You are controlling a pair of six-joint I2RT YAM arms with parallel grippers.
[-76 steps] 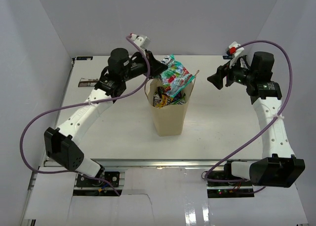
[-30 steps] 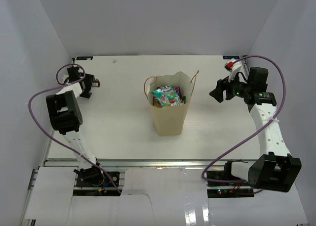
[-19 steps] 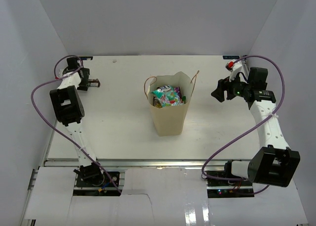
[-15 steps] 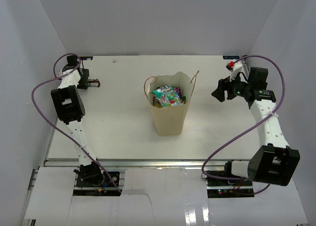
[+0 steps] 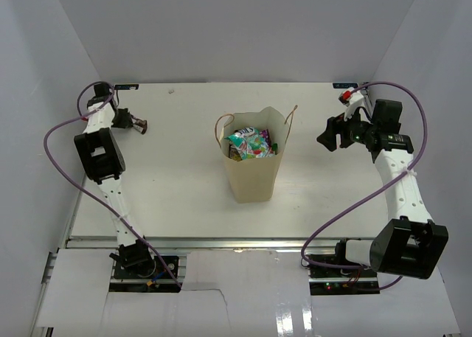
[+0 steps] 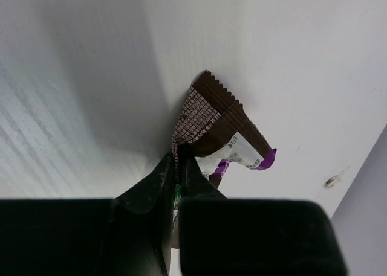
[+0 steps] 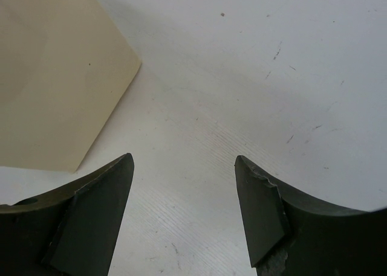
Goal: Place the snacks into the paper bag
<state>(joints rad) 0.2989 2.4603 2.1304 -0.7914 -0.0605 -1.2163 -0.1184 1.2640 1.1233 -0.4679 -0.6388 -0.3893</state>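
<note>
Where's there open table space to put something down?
Bare table lies in front of the paper bag, toward the near edge, and on both its sides: left up to the left gripper pinching the small brown bar, right up to the open right gripper. The bag's mouth is crowded with snacks.

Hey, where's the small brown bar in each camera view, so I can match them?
Top external: small brown bar, far left of the table, at the left gripper.
Left wrist: picture centre, pinched in the left gripper.
Right wrist: not in it.
Shared landmark: the left gripper holding it; the paper bag links top and right wrist views.
</note>
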